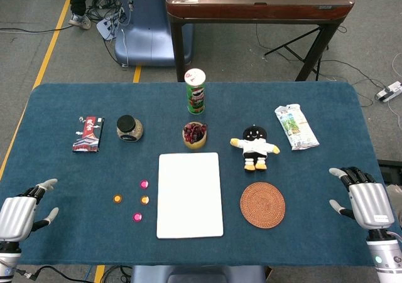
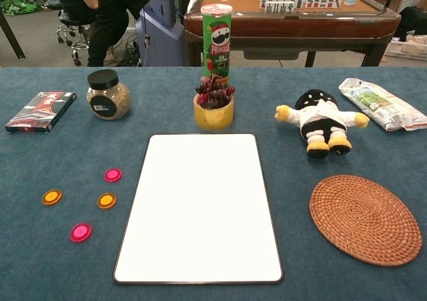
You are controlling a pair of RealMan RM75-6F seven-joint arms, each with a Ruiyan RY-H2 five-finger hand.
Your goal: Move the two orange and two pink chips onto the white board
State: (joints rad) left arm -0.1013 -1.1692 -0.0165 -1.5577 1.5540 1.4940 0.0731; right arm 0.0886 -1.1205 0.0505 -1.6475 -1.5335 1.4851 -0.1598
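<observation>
Blue cloth-covered table [image 1: 63, 107] across the frame; grey floor beyond, with a yellow line at the upper left. Brown-topped table [image 1: 257, 0] along the top edge, bearing tiles.

Left hand [image 1: 19, 215] at the lower left corner, fingers apart, holding nothing. Right hand [image 1: 364, 201] at the lower right, fingers spread, likewise holding nothing. Neither seen in the chest view.

White board [image 2: 200, 207] at lower centre, bare. Left of it, on the cloth: two orange chips [image 2: 51, 197] [image 2: 107, 200] and two pink chips [image 2: 113, 175] [image 2: 81, 232], all clear of the board.

One each otherwise: Pringles can [image 2: 217, 37] upright at top centre, yellow cup of dark fruit [image 2: 213, 107] just before it, jar [image 2: 107, 94] and small box [image 2: 40, 111] at upper left, plush doll [image 2: 320, 124] and snack packet [image 2: 377, 104] at right, woven coaster [image 2: 365, 219] at lower right.
</observation>
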